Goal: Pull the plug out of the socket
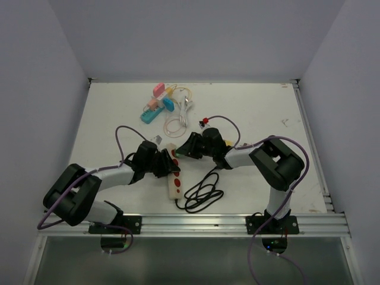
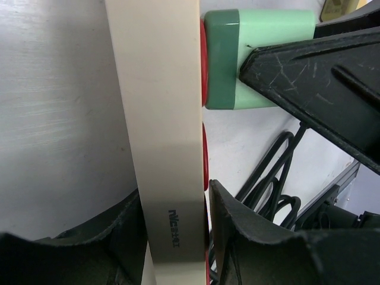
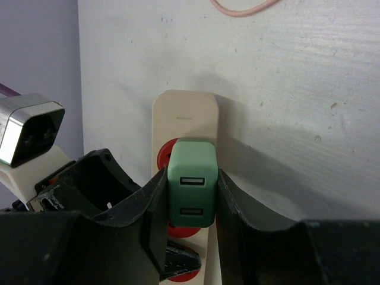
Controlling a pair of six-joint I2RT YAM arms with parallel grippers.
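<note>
The green plug point(image 3: 191, 172) is seated near the far end of the power strip point(image 2: 160, 107), standing square to the strip's long axis (apparently fully in). It is clamped by the right gripper point(image 3: 191, 199). The strip is pinched crosswise, close to the plug, by the left gripper point(image 2: 175, 228).

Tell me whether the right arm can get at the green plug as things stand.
Likely yes: the right gripper has a finger on each side of the green plug, apparently touching it, with nothing in between. The left gripper clamps the power strip.
</note>
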